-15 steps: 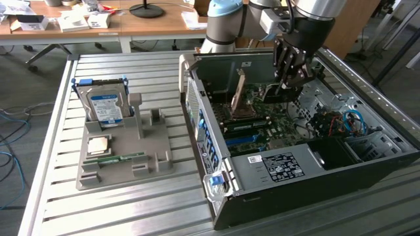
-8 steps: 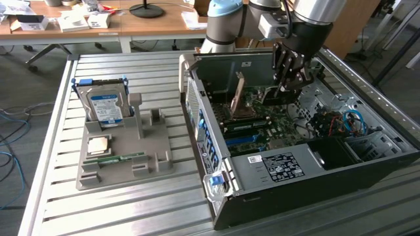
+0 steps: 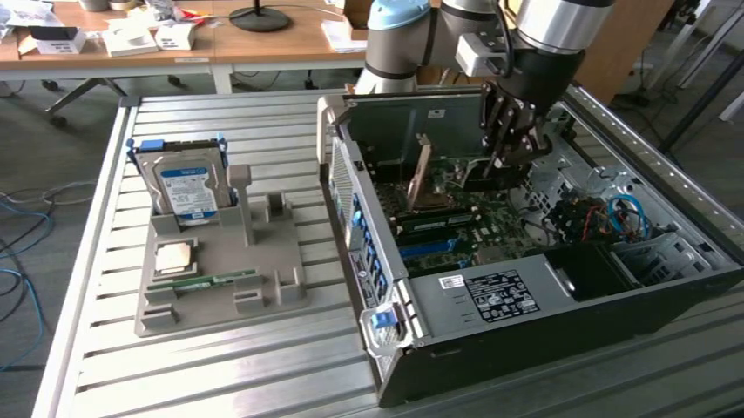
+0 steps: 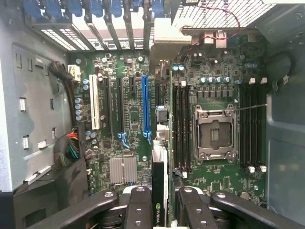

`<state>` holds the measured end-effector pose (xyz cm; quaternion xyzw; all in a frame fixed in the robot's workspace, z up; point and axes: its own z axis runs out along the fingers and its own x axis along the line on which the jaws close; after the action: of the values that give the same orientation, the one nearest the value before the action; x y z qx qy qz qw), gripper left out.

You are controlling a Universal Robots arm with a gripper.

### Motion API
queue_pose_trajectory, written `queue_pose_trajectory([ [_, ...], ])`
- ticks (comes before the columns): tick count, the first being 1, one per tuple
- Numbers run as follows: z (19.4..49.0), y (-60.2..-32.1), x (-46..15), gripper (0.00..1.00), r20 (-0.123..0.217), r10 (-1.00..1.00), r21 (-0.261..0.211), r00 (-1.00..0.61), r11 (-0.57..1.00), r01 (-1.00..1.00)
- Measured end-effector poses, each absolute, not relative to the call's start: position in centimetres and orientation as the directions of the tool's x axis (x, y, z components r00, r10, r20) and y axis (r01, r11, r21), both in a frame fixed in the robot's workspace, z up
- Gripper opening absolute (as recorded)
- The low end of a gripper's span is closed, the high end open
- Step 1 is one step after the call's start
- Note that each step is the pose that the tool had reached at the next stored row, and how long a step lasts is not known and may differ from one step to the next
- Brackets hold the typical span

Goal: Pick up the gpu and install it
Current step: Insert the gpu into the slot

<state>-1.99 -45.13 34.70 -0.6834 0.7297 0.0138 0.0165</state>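
Green motherboard (image 4: 215, 177) under gripper (image 4: 164, 202) clamped on gpu (image 4: 159, 183); card hangs beside blue slot (image 4: 145, 107), so misalignment may jam it

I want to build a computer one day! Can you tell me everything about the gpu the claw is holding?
The gpu is a thin, flat card, seen edge-on in the wrist view: dark, with a small green logo near the claw. The claw's black fingers pinch it from both sides. It stands on edge over the green motherboard, beside the blue slot. A pale metal bracket seems to cap its far end. Whether it touches a slot cannot be told.
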Motion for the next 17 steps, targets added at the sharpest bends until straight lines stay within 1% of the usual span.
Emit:
queue_pose_trajectory([
  [17, 33.1, -45.1, -2.0, 0.26, -0.043, -0.997, -0.002, -0.065, 0.066, -0.998],
])
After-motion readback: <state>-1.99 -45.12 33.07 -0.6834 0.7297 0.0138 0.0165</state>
